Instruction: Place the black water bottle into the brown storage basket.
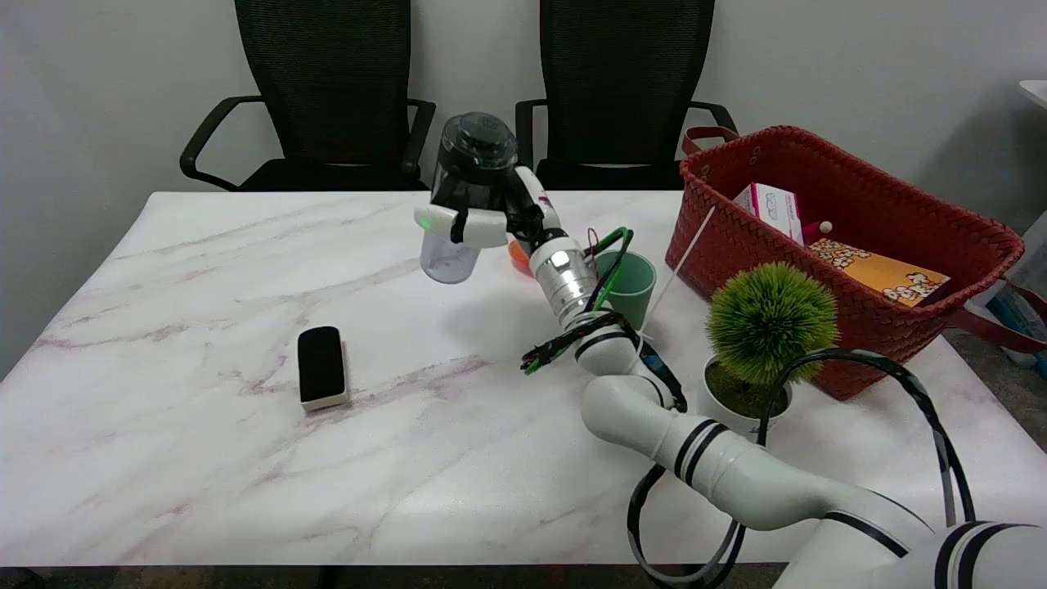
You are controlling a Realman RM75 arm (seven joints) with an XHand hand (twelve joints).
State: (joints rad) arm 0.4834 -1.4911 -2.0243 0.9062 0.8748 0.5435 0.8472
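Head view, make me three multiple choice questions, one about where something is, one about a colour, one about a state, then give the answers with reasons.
1. Where is the green cup?
A. inside the basket
B. on the table between the right arm and the basket
C. beside the eraser

2. What colour is the top of the eraser?
A. black
B. red
C. green

3. What is the state of the water bottle?
A. lying on the table
B. standing in the basket
C. held off the table by the right hand

Answers:
1. B, the cup stands on the table just left of the brown storage basket.
2. A, its upper face is black over a white base.
3. C, the hand's fingers wrap the bottle and its bottom hangs above its shadow on the table.
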